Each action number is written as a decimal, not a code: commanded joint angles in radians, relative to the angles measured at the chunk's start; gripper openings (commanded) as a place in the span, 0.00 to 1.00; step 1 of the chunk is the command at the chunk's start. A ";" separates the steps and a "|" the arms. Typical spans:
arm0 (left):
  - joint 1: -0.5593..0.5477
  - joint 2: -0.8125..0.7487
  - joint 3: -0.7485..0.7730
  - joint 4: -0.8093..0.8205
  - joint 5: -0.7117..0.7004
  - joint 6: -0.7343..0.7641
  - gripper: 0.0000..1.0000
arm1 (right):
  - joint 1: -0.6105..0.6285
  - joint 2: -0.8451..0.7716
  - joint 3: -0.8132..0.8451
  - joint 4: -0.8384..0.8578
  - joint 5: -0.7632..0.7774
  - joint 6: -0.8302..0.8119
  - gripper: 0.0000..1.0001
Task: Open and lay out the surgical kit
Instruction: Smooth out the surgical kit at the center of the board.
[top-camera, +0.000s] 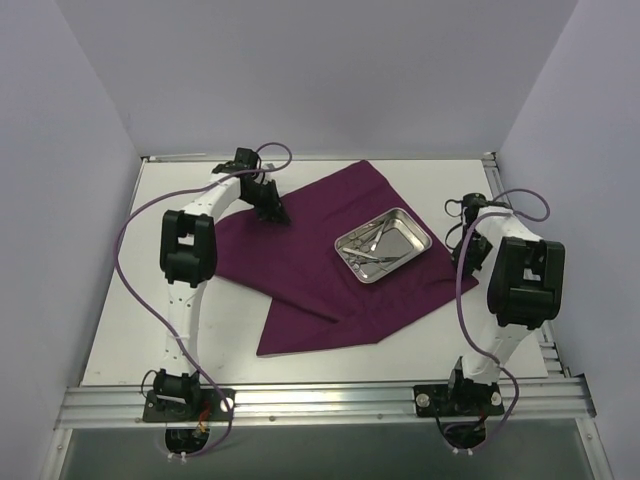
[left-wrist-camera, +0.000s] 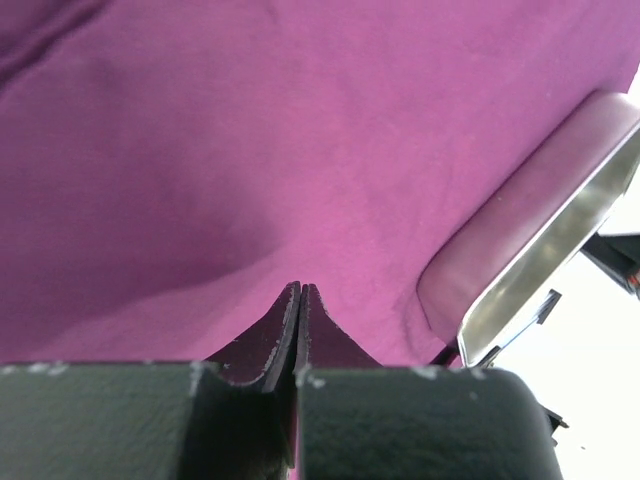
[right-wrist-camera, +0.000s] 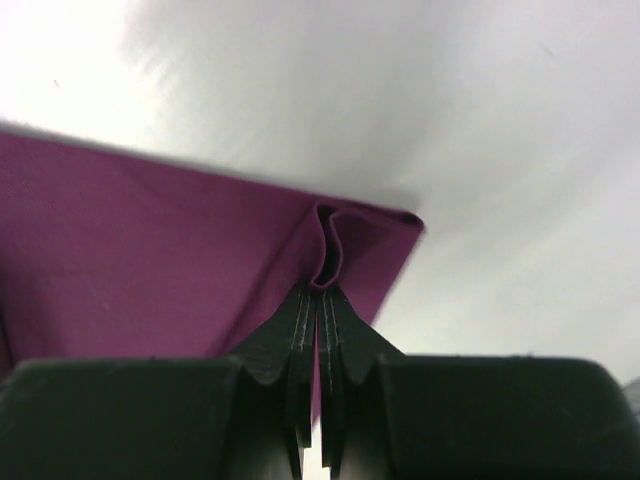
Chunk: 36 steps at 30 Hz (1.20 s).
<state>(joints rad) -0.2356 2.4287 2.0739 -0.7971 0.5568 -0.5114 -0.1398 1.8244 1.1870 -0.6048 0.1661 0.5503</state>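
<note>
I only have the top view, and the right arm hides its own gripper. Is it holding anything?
Observer: Yes. The right wrist view shows the right gripper shut on a bunched corner of the purple cloth.
Operator: And the left one?
Observer: The left wrist view shows the left gripper shut, fingertips together right at the cloth. I cannot tell whether any fabric is pinched.

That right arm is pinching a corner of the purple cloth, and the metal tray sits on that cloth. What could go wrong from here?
The steel tray sits on the cloth; if the right gripper, jaws shut on a corner fold, pulls hard, the tray could slide or tip and spill its instruments. The pinched fold is small, so it might slip free mid-pull.
</note>
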 joint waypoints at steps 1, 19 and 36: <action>0.018 0.013 0.041 -0.014 -0.005 -0.004 0.02 | -0.012 -0.125 -0.017 -0.142 0.067 0.007 0.00; 0.035 -0.014 0.029 -0.022 0.022 0.014 0.04 | -0.187 -0.547 -0.224 -0.334 -0.106 0.002 0.36; 0.125 -0.186 -0.018 -0.096 -0.066 0.076 0.17 | 0.386 -0.288 0.110 -0.014 -0.533 -0.274 0.48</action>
<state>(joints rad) -0.1619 2.3581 2.0605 -0.8589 0.5262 -0.4679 0.0738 1.4647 1.2312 -0.6918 -0.2379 0.3622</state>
